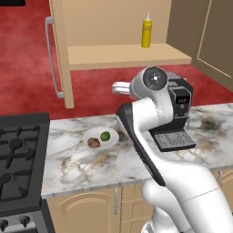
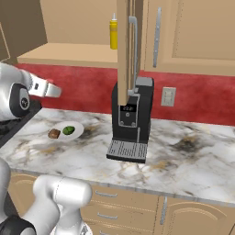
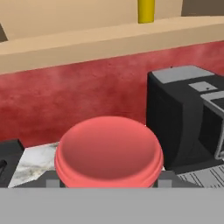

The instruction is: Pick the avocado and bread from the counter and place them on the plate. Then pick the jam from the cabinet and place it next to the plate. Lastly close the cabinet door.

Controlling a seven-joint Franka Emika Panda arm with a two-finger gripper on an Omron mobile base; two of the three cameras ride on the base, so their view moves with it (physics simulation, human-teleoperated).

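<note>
gripper (image 3: 108,186): clamped on squat red jam jar (image 3: 108,152) | green avocado ball (image 1: 105,135), brown bread lump (image 1: 94,143): on round white plate (image 1: 112,134)

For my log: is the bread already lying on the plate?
Yes, the bread lies on the plate beside the avocado.

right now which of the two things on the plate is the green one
The avocado: the round green ball on the side of the plate nearer the coffee machine. The other is the brown bread, on the stove side.
</note>
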